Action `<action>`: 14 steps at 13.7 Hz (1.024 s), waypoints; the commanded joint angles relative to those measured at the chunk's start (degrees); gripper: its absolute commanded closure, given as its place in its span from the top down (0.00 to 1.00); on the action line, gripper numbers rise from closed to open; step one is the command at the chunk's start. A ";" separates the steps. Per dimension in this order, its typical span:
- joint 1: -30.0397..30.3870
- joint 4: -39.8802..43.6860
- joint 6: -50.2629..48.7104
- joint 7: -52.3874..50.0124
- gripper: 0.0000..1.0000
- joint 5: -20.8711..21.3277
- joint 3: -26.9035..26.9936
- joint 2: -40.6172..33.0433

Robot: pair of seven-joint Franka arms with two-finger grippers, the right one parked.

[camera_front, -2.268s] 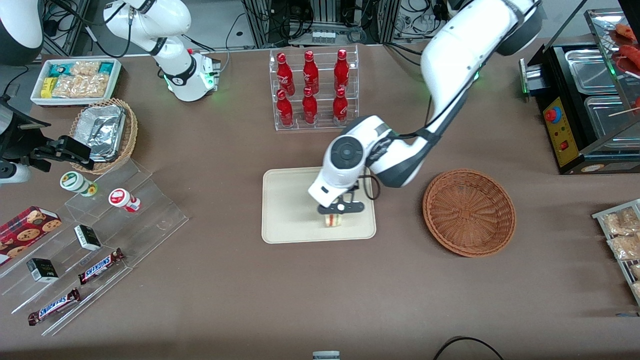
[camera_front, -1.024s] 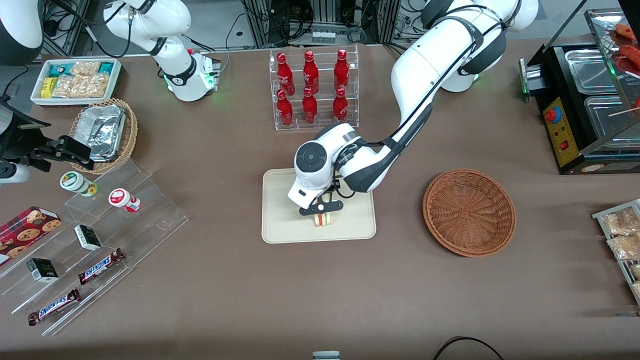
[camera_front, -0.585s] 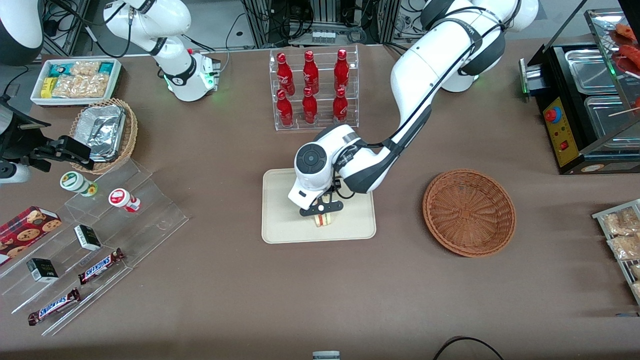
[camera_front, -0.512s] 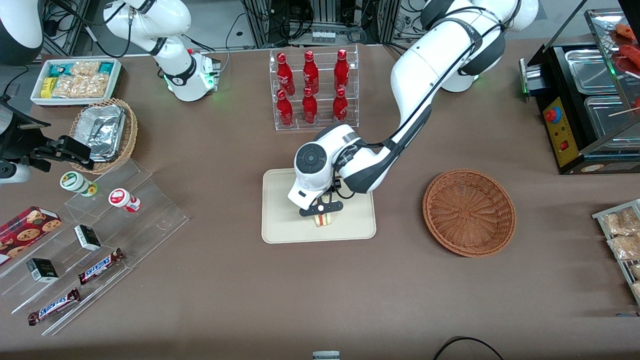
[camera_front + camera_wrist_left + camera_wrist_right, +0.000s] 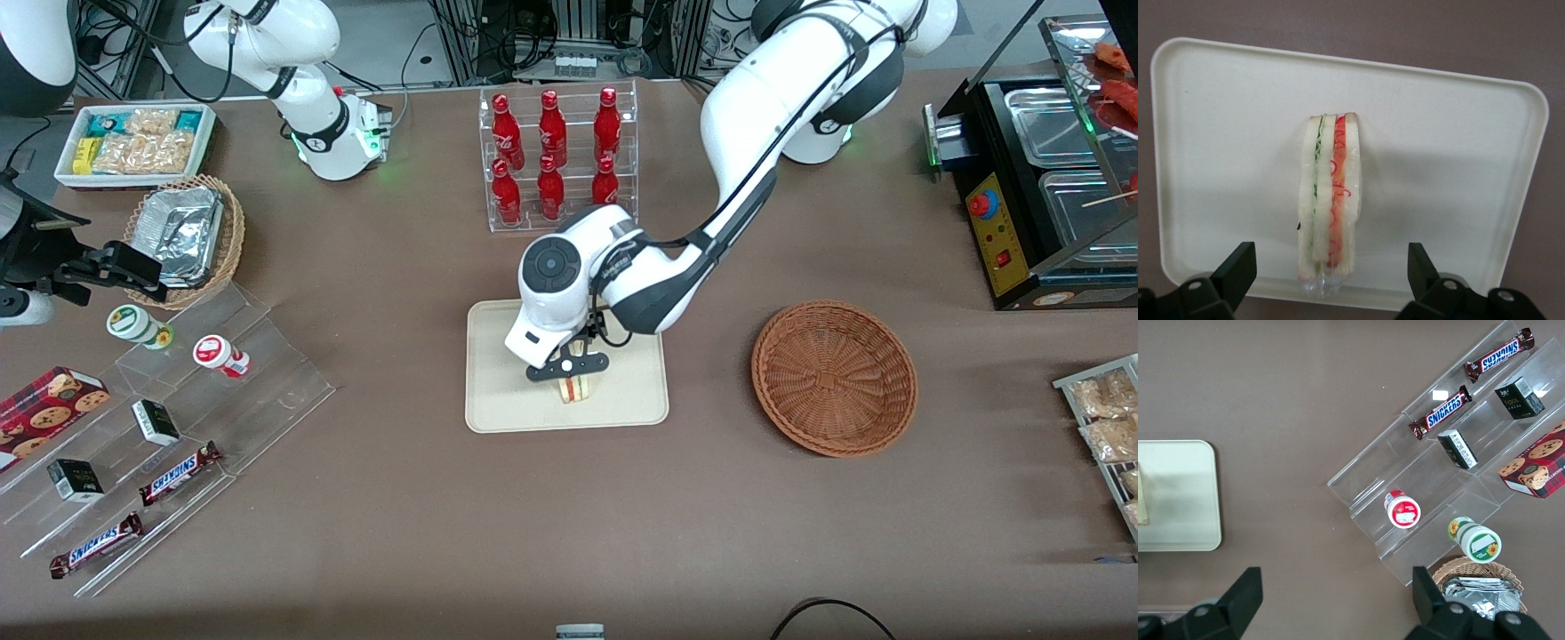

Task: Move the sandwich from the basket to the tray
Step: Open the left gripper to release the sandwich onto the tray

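Sandwich (image 5: 1328, 207) stands on its edge on the tray (image 5: 1445, 147), released; gripper (image 5: 1328, 280) hovers directly above with fingers spread wide, clear of the bread, basket (image 5: 834, 378) empty at tray's three o'clock.

On the brown tabletop (image 5: 1271, 400), the cream tray (image 5: 1178, 497) lies well apart from a clear stepped rack (image 5: 1431, 493) holding two Snickers bars (image 5: 1439, 412).

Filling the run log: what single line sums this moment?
sandwich: on tray | gripper: open, above sandwich | basket: empty
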 commanded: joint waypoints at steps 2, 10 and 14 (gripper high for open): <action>0.13 -0.30 -3.24 3.80 1.00 0.52 0.46 -4.24; 12.59 -5.46 -12.38 30.02 1.00 -2.29 0.11 -14.86; 21.12 -11.97 -13.52 42.38 1.00 -5.72 0.20 -22.07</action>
